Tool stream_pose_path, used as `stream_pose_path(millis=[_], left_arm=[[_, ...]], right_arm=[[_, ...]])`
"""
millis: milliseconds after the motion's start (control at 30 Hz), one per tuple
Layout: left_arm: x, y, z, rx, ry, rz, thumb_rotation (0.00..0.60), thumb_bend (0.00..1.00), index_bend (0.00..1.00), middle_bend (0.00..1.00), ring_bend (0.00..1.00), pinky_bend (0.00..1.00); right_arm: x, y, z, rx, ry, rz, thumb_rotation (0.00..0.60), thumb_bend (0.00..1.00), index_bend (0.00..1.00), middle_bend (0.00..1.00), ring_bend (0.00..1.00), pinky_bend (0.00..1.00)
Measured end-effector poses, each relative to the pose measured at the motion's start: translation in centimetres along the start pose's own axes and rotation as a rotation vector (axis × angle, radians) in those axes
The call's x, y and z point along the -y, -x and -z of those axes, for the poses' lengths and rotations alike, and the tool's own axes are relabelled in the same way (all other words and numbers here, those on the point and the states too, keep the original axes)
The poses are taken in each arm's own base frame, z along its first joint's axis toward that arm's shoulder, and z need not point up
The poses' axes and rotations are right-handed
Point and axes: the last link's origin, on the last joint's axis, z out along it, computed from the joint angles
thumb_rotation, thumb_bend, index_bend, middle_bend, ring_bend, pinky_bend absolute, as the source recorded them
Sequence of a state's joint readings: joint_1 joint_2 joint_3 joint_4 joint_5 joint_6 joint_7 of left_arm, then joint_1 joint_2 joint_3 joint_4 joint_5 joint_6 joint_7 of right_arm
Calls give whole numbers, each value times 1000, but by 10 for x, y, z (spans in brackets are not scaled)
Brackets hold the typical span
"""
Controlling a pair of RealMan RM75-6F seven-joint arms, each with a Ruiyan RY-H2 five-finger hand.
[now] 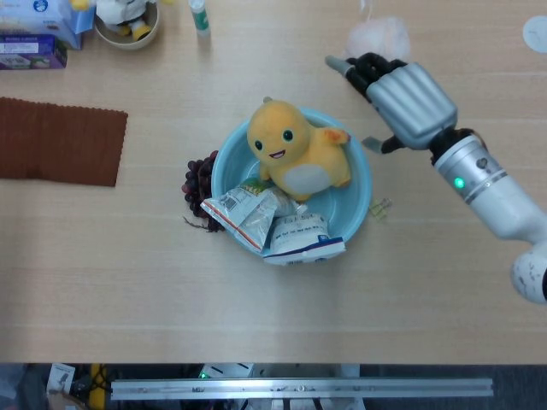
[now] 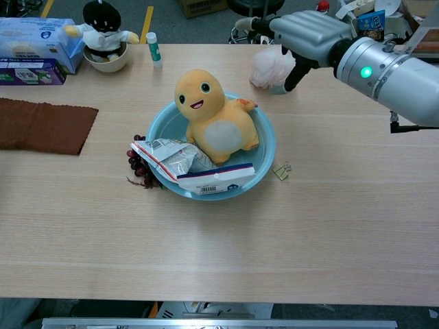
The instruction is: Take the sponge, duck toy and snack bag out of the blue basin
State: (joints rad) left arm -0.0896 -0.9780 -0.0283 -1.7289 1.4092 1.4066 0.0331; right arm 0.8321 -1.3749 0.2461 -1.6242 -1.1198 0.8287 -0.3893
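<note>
A yellow duck toy (image 1: pixel 295 149) (image 2: pixel 209 116) sits upright in the blue basin (image 1: pixel 362 171) (image 2: pixel 266 137). In front of it in the basin lie a silver snack bag (image 1: pixel 248 213) (image 2: pixel 168 156) and a white-and-blue bag (image 1: pixel 299 239) (image 2: pixel 216 179). The pink fluffy sponge (image 1: pixel 376 38) (image 2: pixel 271 67) lies on the table beyond the basin's far right. My right hand (image 1: pixel 406 102) (image 2: pixel 305 34) hovers next to the sponge, fingers spread and holding nothing. My left hand is in neither view.
Dark grapes (image 1: pixel 198 179) (image 2: pixel 137 161) lie against the basin's left rim, and a small binder clip (image 1: pixel 380 207) (image 2: pixel 281 170) lies at its right. A brown cloth (image 1: pixel 55 141), boxes (image 2: pixel 34 41), a bowl with a toy (image 2: pixel 104 41) and a glue stick (image 1: pixel 199 15) occupy the far left.
</note>
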Motion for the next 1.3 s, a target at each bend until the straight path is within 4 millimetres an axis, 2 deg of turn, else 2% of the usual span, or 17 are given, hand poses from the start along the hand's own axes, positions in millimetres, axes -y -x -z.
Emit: stream_pose_path(millis=[100, 267, 867, 967, 1100, 1200, 1300], left_arm=[[0, 0, 1, 2, -2, 1, 600, 229, 0, 59, 9, 77], [1, 0, 2, 0, 1, 6, 600, 229, 0, 58, 9, 78], [12, -2, 4, 1, -35, 12, 600, 229, 0, 58, 9, 78], [13, -2, 4, 1, -36, 13, 600, 229, 0, 58, 9, 78], [15, -3, 5, -1, -39, 16, 600, 229, 0, 58, 9, 78], [15, -3, 5, 0, -40, 16, 600, 229, 0, 59, 9, 78], [15, -2, 5, 3, -37, 18, 600, 230, 0, 58, 9, 78]], right_arm=[[18, -4, 2, -4, -64, 3, 600, 104, 0, 174, 145, 366], [38, -3, -6, -4, -115, 33, 600, 96, 0, 173, 136, 351], [91, 32, -66, 51, -127, 180, 600, 98, 11, 175, 120, 326], [96, 34, -71, 41, -120, 199, 600, 133, 154, 254, 174, 372], [98, 36, -75, 9, -95, 226, 600, 263, 474, 433, 381, 620], [94, 35, -75, -10, -74, 220, 600, 317, 564, 494, 475, 734], [89, 31, -73, -27, -63, 190, 600, 326, 593, 516, 518, 767]])
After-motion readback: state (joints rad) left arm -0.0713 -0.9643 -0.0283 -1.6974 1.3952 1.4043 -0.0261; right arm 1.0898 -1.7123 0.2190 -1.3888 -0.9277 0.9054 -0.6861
